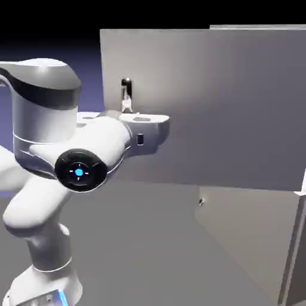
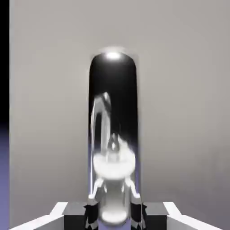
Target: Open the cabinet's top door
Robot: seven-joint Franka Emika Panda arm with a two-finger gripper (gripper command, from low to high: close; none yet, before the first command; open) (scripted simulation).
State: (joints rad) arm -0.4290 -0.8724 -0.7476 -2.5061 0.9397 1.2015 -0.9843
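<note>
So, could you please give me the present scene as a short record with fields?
door: flat grey upper panel, swung out at an angle to the lower panel
handle: glossy dark, reflective upright bar, on the door near its free edge
end effector: closed on the handle, one fingertip on each side
lower panel: small knob near one edge

Bent white arm [image 1: 45, 113], end effector [image 2: 113, 218] clamped, 2 fingertips [image 2: 155, 216] close together

surface: plain dark grey [image 1: 155, 257], flat, unmarked | exterior view's left, near bottom: white arm base [image 1: 45, 287] standing on it, upright | exterior view's right: cabinet [image 1: 257, 233] borders it, contact at its foot unclear | hand view: surface out of frame
</note>
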